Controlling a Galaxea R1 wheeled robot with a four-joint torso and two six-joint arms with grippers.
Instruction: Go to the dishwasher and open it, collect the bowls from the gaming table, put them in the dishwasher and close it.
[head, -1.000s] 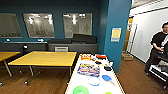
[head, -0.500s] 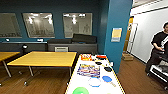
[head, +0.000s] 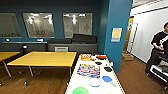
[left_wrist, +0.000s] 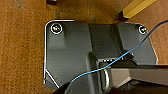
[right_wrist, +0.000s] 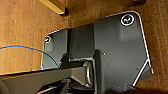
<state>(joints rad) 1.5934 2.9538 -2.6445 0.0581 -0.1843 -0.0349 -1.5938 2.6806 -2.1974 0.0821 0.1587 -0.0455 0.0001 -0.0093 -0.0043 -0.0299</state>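
While the robot faces down a room with dark teal walls (head: 75, 7) and a wooden floor (head: 132, 77), nothing of the dishwasher can be made out, so whether it stands open is not something these views settle. Largest of the furniture ahead is a plain yellow-topped table (head: 45, 58) to the left, with a dark sofa (head: 75, 43) behind it against the wall. Just beside that table, running toward the camera, is the gaming table (head: 75, 82), white-topped with a pale yellow edge. At the right stands a person (head: 158, 50) beside a dark rig.

On the gaming table lie a colourful printed sheet (head: 88, 70) and, farther off, an orange box (head: 86, 57) and some small dark items. Nearest the camera sit the bowls: a green bowl (head: 80, 90) at the lower edge and a pale blue bowl (head: 94, 81) just beyond it, with what looks like a deeper blue ping-pong paddle beside that. All three rest on the table, untouched, so I judge the collecting step not yet done, with loading and closing the dishwasher left as well.

Both wrist views look down on the floor and the robot's own dark plate; whether either claw is apart or together I cannot tell.
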